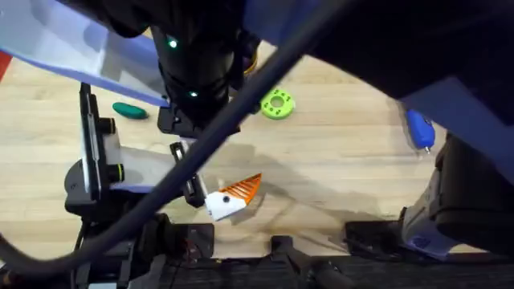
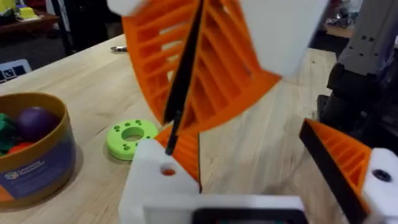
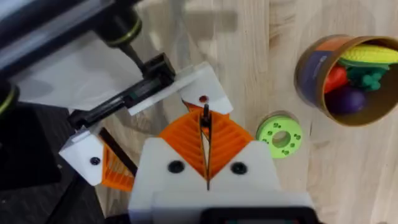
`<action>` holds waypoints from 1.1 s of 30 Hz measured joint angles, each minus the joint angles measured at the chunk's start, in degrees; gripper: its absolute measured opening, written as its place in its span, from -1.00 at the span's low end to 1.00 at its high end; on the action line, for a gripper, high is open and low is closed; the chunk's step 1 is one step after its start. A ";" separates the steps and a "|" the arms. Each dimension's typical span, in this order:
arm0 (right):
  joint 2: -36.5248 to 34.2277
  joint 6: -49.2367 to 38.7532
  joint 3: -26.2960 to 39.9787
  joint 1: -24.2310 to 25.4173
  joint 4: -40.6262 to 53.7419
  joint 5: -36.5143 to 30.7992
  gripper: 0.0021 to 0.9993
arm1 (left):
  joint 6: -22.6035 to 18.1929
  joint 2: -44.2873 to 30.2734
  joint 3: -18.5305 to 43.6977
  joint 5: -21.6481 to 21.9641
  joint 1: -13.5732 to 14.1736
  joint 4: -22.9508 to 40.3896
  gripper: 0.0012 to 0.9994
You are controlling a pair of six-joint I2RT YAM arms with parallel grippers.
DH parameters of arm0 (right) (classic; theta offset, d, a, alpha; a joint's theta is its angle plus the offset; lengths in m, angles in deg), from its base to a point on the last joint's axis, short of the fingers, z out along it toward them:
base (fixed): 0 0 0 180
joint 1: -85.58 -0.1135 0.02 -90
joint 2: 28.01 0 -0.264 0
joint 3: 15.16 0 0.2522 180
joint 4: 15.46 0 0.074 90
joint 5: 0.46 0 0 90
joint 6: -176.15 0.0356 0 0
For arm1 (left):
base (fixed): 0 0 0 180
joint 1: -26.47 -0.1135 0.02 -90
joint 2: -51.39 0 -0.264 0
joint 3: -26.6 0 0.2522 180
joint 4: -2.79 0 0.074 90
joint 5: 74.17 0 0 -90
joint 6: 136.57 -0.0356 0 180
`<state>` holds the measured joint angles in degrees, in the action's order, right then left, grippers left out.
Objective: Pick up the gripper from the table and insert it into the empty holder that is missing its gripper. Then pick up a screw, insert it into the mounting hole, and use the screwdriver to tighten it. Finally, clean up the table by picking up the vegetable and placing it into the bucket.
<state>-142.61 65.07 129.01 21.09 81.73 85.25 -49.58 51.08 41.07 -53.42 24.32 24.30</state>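
Observation:
My right gripper (image 3: 206, 127) is shut on a thin black screw (image 2: 181, 93), held nearly upright with its tip just above the mounting hole (image 2: 168, 171) in a white block (image 2: 152, 180). That block is one side of my left gripper (image 2: 258, 168), which is open and low over the table. An orange ribbed gripper finger (image 2: 186, 158) sits against the block, and a matching finger (image 2: 339, 155) is on the other side. The blue screwdriver (image 1: 419, 128) lies at the right. The dark green vegetable (image 1: 128, 111) lies at the far left. The bucket (image 3: 309, 70) holds several toys.
A green disc (image 1: 277, 104) lies on the wood between the bucket and the grippers. The right arm reaches across the middle close under the overhead camera, dark and large. The left arm's links (image 1: 92, 164) lie at the near left.

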 joint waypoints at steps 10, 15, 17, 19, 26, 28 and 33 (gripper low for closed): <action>-1.04 0.00 0.00 0.00 -0.12 0.00 -0.99 | 0.00 0.00 0.00 -0.01 0.00 0.00 0.97; -1.04 -0.02 0.00 0.00 -0.06 0.00 -0.99 | 0.00 0.01 0.00 0.01 0.00 0.00 0.97; -1.04 -0.02 0.00 0.00 -0.03 0.00 -0.99 | 0.00 0.00 0.00 -0.01 0.00 0.00 0.97; -1.04 -0.02 0.00 0.00 -0.01 0.00 -0.99 | 0.00 -0.01 0.00 0.01 0.00 0.00 0.97; -1.04 -0.02 0.00 0.00 -0.03 0.00 -0.99 | 0.00 0.00 0.00 0.00 0.00 0.00 0.98; -1.04 0.00 0.00 0.00 -0.01 0.00 -0.99 | 0.00 0.01 0.00 -0.01 0.00 0.00 0.98; -1.04 -0.01 0.00 0.00 0.25 0.00 -0.99 | 0.00 0.01 0.00 -0.01 0.00 0.00 0.98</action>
<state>-143.64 65.06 129.01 21.09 81.98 85.25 -49.58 51.09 41.07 -53.43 24.32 24.30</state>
